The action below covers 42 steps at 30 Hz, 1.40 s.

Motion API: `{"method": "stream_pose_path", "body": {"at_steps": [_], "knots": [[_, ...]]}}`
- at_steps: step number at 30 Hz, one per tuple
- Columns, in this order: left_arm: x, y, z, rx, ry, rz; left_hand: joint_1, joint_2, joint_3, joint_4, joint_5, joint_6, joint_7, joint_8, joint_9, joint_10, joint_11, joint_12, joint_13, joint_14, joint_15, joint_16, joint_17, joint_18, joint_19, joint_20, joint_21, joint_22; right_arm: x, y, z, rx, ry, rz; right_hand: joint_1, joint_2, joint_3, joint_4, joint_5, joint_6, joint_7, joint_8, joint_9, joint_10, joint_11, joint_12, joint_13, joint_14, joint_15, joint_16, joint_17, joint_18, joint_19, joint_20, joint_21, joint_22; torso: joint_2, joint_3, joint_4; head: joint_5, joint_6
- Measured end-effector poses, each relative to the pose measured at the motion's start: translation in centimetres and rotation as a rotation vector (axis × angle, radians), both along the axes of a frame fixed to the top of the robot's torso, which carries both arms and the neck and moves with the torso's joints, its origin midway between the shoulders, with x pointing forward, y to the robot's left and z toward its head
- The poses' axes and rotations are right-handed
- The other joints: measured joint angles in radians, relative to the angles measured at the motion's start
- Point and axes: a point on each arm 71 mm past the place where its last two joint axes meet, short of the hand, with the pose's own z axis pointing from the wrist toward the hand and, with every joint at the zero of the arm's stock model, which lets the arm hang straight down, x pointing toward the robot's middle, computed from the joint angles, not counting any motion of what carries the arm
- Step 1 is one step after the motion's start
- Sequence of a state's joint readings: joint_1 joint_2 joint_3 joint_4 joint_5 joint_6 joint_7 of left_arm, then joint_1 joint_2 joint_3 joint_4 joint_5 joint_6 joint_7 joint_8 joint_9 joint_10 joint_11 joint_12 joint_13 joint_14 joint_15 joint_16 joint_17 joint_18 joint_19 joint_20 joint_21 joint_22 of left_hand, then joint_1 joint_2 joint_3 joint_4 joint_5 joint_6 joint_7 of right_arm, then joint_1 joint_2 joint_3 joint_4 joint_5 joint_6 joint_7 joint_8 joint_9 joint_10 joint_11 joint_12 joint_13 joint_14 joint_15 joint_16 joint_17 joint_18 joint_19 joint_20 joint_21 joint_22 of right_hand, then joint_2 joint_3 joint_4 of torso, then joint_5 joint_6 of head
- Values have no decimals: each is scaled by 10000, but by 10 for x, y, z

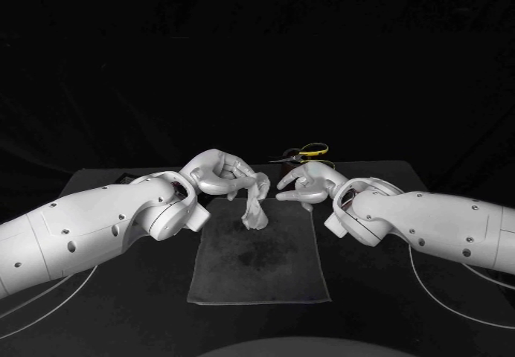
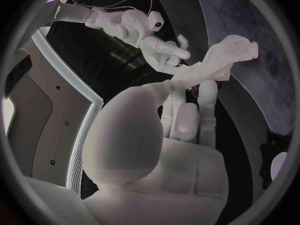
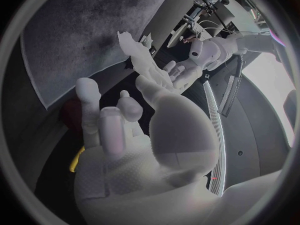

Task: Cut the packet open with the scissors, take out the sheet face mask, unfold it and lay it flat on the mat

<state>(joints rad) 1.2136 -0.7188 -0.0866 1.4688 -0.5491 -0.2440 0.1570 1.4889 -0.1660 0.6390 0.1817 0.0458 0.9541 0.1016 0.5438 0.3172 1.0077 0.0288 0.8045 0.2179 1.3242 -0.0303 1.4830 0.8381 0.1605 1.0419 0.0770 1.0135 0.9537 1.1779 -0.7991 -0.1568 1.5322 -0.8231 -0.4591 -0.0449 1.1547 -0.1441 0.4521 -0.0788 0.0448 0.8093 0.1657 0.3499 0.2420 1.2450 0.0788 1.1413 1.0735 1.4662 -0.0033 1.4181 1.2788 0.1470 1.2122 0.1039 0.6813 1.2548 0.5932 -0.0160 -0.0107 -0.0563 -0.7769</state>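
The white sheet mask (image 1: 255, 208) hangs crumpled above the far end of the grey mat (image 1: 257, 264). My left hand (image 1: 220, 175) pinches its top edge, and the left wrist view shows the mask (image 2: 220, 60) trailing from my fingertips (image 2: 167, 87). My right hand (image 1: 304, 186) hovers just right of the mask with its fingers curved and apart, holding nothing. In the right wrist view the mask (image 3: 140, 60) runs between my right thumb (image 3: 150, 87) and the left hand (image 3: 187, 72). The scissors (image 1: 306, 154), yellow-handled, lie behind my right hand.
The mat lies lengthwise down the middle of the black table (image 1: 129, 297), its near end bare. Both white forearms flank the mat's far end. A yellow scissor handle (image 3: 78, 157) shows beneath my right palm.
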Motion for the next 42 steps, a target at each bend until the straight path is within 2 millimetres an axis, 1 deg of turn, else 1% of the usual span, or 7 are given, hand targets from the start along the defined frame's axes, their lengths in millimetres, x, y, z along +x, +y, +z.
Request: {"method": "stream_pose_path", "body": {"at_steps": [4, 13, 15, 22, 25, 35, 42], "knots": [[-1, 1, 1, -3, 32, -70, -12, 11, 0, 0, 0, -2, 0, 44, 0, -1, 1, 1, 0, 0, 0, 0, 15, -1, 0, 0, 0, 9, -2, 0, -17, 725, 407, -281, 102, -62, -126, -38, 0, -113, 40, -97, -31, -92, 18, 0, -65, 1, 69, -2, -21, 5, -55, 55, -66, -37, 0, 0, -1, 3, -4], [-4, 1, 4, -53, 99, -309, -39, -16, 28, -28, 0, -19, -16, 46, 2, -3, 3, 1, 8, -1, 1, -1, 38, -1, -1, 0, 0, 9, -8, 11, -43, 1921, 934, -401, 310, 63, -167, -80, -1, -134, 58, -136, -42, -108, 34, 12, -5, 1, 70, -17, -1, 2, -90, 90, -117, -55, 9, 4, 4, -31, -36], [-5, 0, 4, -67, 118, -370, -39, -16, 29, -29, 0, -20, -16, 46, 2, -4, 4, 0, 9, -1, 1, -1, 37, -1, 0, 0, 0, 9, -8, 12, -45, 2092, 937, -400, 332, 48, -195, -107, -1, -134, 58, -136, -43, -108, 34, 67, 29, 0, 70, -17, 37, 0, -90, 90, -117, -54, 9, 3, 6, -33, -44], [-7, -1, 5, -120, 219, -545, -79, -57, 29, -30, 0, -22, -19, 46, 6, -17, 18, 1, 8, -1, 1, -1, 37, 0, -1, 0, -1, 7, -5, 18, -46, 2566, 811, -338, 529, 246, -194, -108, -1, -148, 43, -136, -43, -108, 34, 257, 165, 0, 71, 48, 130, -4, -89, 90, -116, 15, 5, -2, 1, -57, -61], [-8, -2, 5, -144, 261, -609, -91, -69, 29, -30, 0, -22, -19, 45, 8, -17, 18, 0, 8, -1, 1, -2, 37, 0, -1, 0, -1, 8, -5, 21, -46, 2718, 772, -273, 525, 241, -194, -108, -1, -87, -19, -136, -44, -52, -22, 297, 202, 0, 71, 100, 179, -6, -89, 90, -66, 16, 4, -2, 4, -71, -74], [-9, -2, 6, -230, 372, -731, -134, -55, 56, -57, -1, -42, -35, 42, 140, -18, 18, 0, 24, 0, -1, -4, 78, -1, 1, -1, 42, 46, -6, 26, -44, 3117, 737, 70, 527, 245, -234, -150, -1, -52, -55, -185, -57, 1, -75, 375, 278, 0, 70, 100, 191, -12, -89, 90, -57, 32, 7, -7, 6, -42, -99], [-9, -2, 6, -274, 421, -743, -182, -54, 56, -57, -1, -59, -25, 37, 146, -54, -14, 0, 23, 36, -36, 31, 100, -2, 36, -36, 42, 62, -7, 30, -44, 3310, 772, 347, 728, 445, -217, -230, -1, 132, -158, -185, -57, 73, -147, 536, 408, 0, 70, 157, 210, -21, -89, 90, -58, 52, 4, -3, -3, -29, -106]]}}
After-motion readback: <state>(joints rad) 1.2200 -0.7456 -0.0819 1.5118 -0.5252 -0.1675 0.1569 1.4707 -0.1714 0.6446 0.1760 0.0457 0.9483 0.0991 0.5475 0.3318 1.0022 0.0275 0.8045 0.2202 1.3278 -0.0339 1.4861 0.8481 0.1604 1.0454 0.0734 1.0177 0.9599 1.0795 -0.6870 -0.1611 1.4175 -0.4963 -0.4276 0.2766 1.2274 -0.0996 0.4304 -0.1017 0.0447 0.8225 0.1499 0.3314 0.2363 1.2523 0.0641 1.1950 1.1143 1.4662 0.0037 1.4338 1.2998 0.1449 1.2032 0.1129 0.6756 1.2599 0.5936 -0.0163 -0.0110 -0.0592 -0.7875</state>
